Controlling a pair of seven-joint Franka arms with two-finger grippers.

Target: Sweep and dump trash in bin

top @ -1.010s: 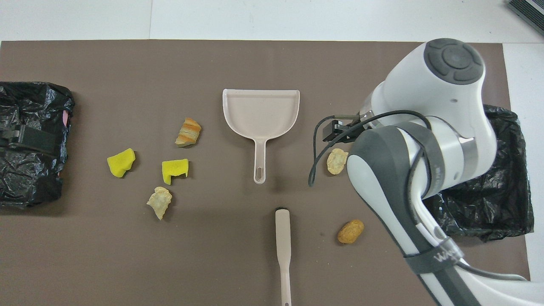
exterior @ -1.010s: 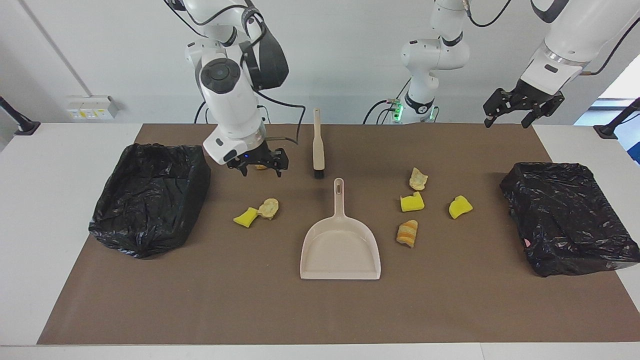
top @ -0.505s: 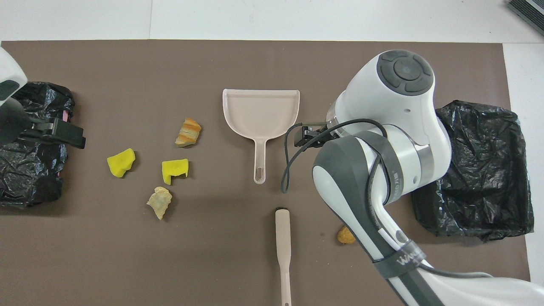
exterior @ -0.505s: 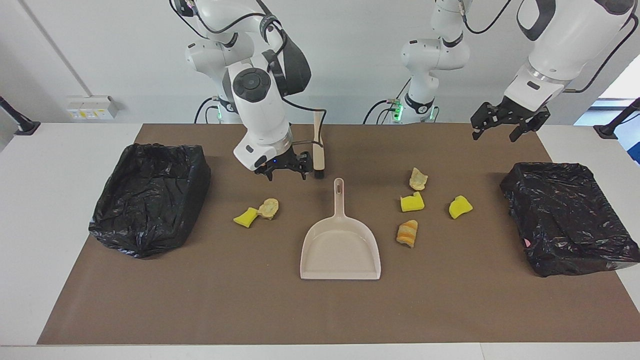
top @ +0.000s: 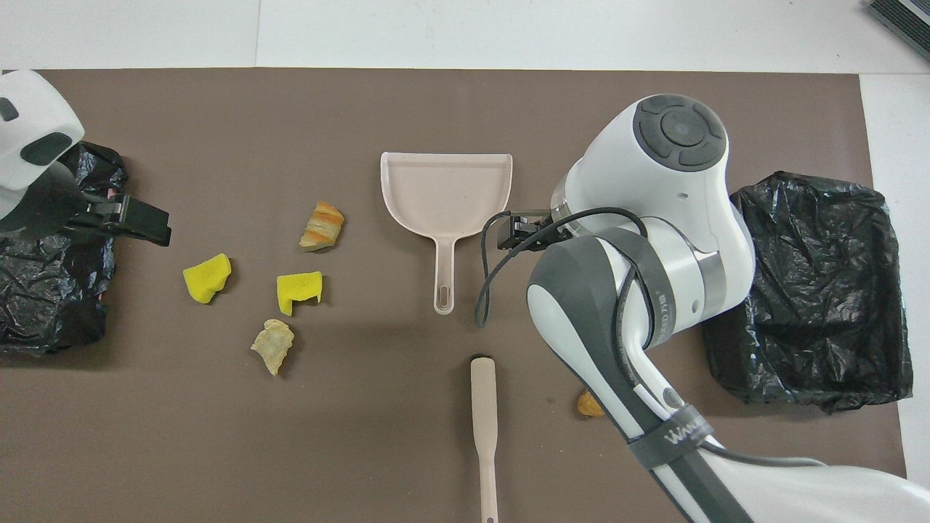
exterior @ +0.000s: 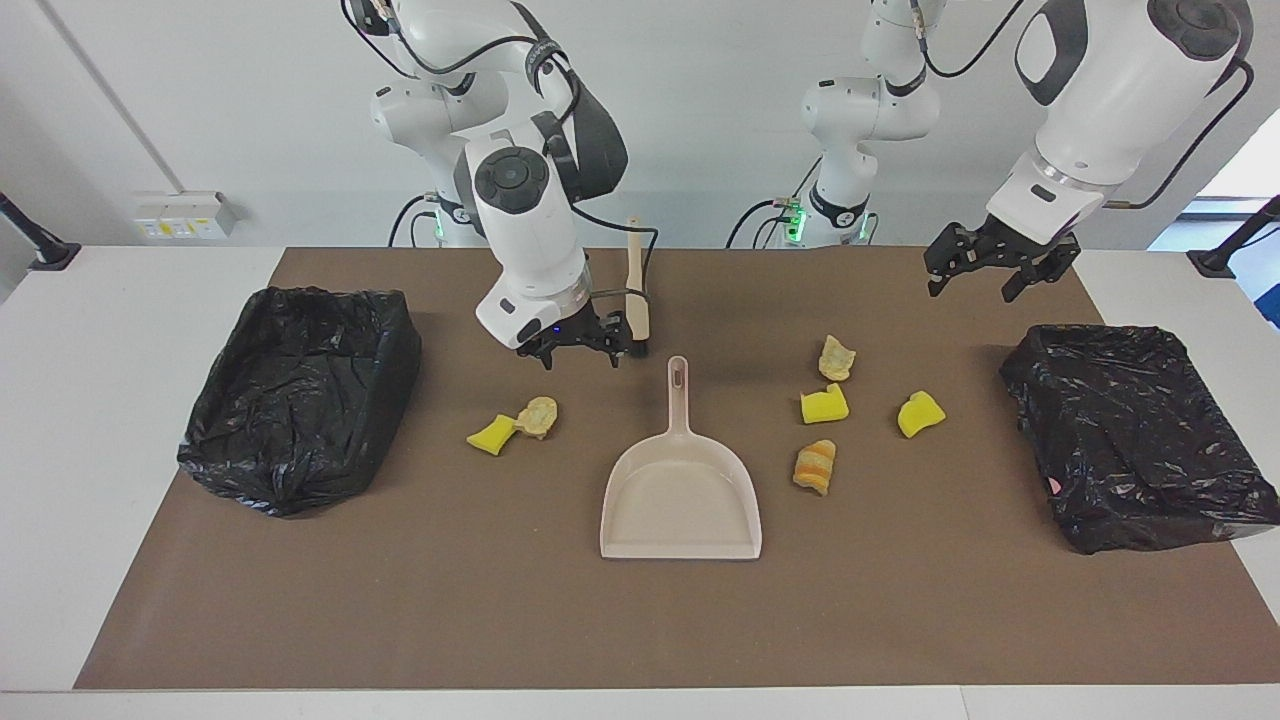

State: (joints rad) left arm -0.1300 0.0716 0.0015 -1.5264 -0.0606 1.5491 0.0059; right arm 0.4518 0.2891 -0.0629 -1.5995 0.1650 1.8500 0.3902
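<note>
Trash lies on the brown mat: a yellow sponge chunk (exterior: 491, 435) against a tan lump (exterior: 538, 415) toward the right arm's end. Another tan lump (exterior: 836, 358), two yellow chunks (exterior: 825, 404) (exterior: 920, 413) and an orange-striped roll (exterior: 816, 465) lie toward the left arm's end. A brown lump (top: 587, 404) shows partly under the right arm. Black-lined bins (exterior: 300, 395) (exterior: 1135, 430) stand at both ends. My right gripper (exterior: 580, 357) hangs open and empty, high above the mat beside the dustpan's handle. My left gripper (exterior: 968, 290) is open and empty in the air over the mat, near its bin.
The beige dustpan (exterior: 680, 490) lies mid-mat, its handle pointing toward the robots. The beige hand brush (exterior: 635, 290) lies nearer to the robots, bristles toward the dustpan handle. The right arm's elbow (top: 654, 240) covers the mat between the dustpan and its bin.
My right gripper has travelled from beside its bin toward the dustpan's handle. My left gripper has come lower and in over the mat. Trash, dustpan and brush have not moved.
</note>
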